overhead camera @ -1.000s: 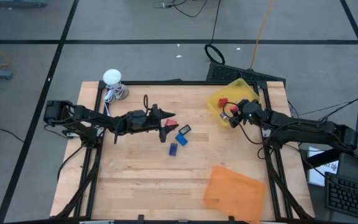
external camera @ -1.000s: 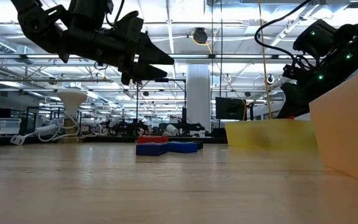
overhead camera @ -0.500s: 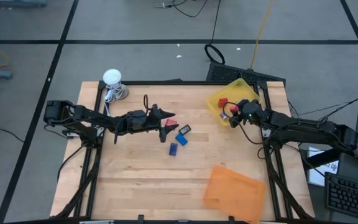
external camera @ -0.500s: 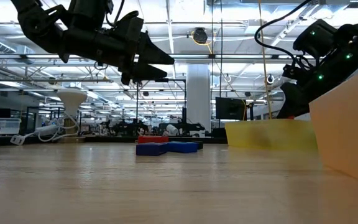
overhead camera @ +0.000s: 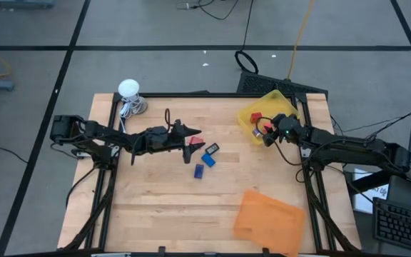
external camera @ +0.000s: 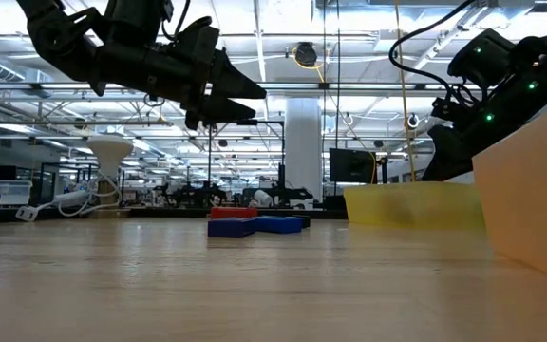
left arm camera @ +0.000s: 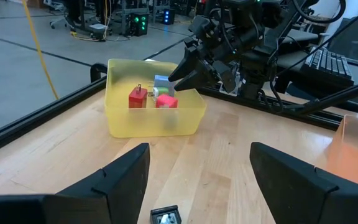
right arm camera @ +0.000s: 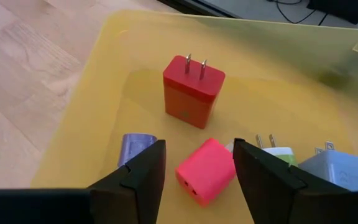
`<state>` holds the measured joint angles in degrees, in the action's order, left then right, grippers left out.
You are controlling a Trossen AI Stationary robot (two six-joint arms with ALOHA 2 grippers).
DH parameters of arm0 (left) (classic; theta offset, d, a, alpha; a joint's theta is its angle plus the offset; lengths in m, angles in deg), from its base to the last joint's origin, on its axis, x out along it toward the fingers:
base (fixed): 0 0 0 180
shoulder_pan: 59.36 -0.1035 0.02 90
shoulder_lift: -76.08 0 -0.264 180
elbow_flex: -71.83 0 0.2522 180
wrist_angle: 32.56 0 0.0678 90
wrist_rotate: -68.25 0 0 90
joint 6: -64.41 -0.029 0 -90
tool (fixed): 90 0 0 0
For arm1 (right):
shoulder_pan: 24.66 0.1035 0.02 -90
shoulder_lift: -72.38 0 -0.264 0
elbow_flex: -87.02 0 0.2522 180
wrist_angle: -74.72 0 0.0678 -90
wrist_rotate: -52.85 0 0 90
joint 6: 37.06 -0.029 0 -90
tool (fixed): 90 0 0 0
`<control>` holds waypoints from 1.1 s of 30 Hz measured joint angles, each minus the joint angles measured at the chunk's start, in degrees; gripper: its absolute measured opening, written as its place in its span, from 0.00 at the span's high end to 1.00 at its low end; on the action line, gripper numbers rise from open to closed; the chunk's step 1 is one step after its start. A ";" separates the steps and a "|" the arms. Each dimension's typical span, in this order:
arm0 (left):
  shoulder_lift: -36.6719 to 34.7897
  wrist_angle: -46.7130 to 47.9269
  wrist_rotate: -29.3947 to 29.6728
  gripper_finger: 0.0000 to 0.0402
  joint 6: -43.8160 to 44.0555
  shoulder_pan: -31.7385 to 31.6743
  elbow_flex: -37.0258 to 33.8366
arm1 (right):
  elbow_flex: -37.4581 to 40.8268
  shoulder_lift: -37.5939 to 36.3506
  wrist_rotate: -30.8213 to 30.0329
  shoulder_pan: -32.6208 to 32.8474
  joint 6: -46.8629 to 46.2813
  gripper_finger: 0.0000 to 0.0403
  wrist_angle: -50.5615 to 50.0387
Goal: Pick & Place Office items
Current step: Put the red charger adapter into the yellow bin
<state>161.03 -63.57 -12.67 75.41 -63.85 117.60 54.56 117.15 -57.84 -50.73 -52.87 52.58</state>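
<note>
Fingers of the right gripper [right arm camera: 194, 168] are partly open over the yellow tray [overhead camera: 285, 100] at the upper right of the table, holding nothing. A pink block [right arm camera: 205, 170] lies between them, by a red block [right arm camera: 192, 91]. The left gripper [overhead camera: 197, 140], open and empty, hangs mid-table above blue blocks [overhead camera: 204, 163].

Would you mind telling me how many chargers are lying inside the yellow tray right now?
5 visible in the yellow tray: a red charger, a pink one, a lavender one, a white-green one and a pale blue one. The fingers may hide others.
</note>
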 joint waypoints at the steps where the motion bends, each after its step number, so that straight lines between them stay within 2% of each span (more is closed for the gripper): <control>1: 0.00 -0.01 0.00 0.30 0.01 0.00 0.00 | 0.00 0.00 0.00 0.00 0.01 0.55 0.00; 10: 0.00 -1.59 0.27 0.30 1.95 0.01 0.02 | 0.00 0.02 0.43 0.04 0.23 0.55 2.57; 12: 0.00 -2.37 1.51 0.31 4.18 0.02 0.02 | 0.00 0.02 4.43 0.02 1.05 0.55 5.23; 17: 0.00 -0.51 3.63 0.31 7.10 0.00 0.02 | 0.00 0.01 19.53 0.60 2.69 0.55 13.97; 25: 0.05 1.78 8.21 0.29 8.58 -0.04 0.02 | 0.00 0.02 39.94 5.71 2.78 0.55 26.16; 28: 0.33 4.49 7.30 0.30 9.75 0.02 0.04 | 0.00 0.00 43.23 8.74 2.79 0.55 30.78; 33: 0.37 17.14 8.93 0.32 16.57 -0.06 0.04 | 0.00 0.00 43.36 12.52 2.99 0.55 33.90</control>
<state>161.40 -46.44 -3.74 91.99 -63.91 117.65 54.56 117.15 -14.48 -38.21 -49.87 86.48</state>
